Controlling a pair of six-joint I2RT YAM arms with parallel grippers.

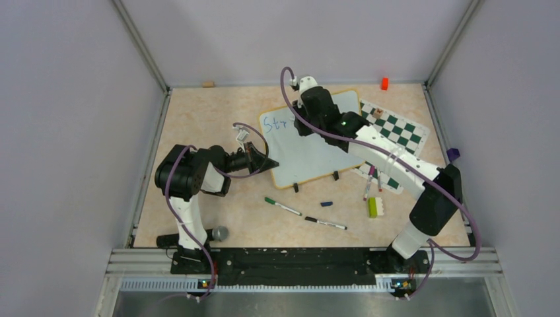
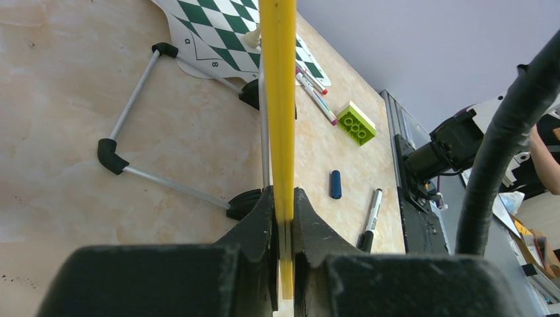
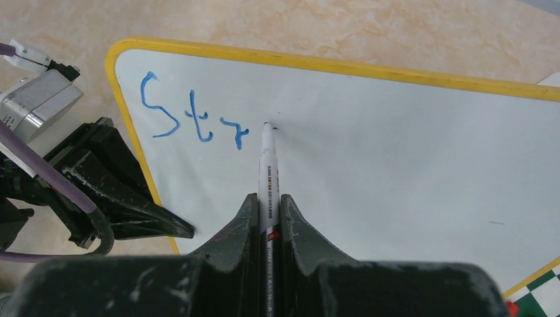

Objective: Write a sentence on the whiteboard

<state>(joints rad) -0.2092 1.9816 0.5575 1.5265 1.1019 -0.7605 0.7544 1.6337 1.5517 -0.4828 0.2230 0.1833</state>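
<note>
Your right pincer [image 3: 267,214] is clamped tight on a slim white marker pen [image 3: 267,158] that runs out between the fingers. In the right wrist view, the pen's tip meets the large white whiteboard with the thin yellow rim [image 3: 409,172], just right of the blue handwritten sentence [image 3: 195,122]. The sentence reads only "Str" and sits near the board's upper left corner.

In the left wrist view, your left pincer [image 2: 284,214] is closed on the board's yellow edge, seen end-on between the two black fingers. Beyond it you see a grey wire stand with black corner joints [image 2: 132,112], a green-and-white checkered chessboard [image 2: 218,26] and two pink-tipped pens [image 2: 315,92]. A lime-green toy brick [image 2: 356,123], a small blue cap [image 2: 336,184] and a black-and-white marker [image 2: 371,218] lie there too.

In the top view, the board sits mid-way across the beige marbled counter [image 1: 198,119], with its two black clip feet toward you and its right edge over the chessboard. Your left arm holds its left edge and your right arm reaches over it from the right. A green-capped marker [image 1: 282,206] lies just in front, and a small orange block [image 1: 384,83] sits at the far edge.
</note>
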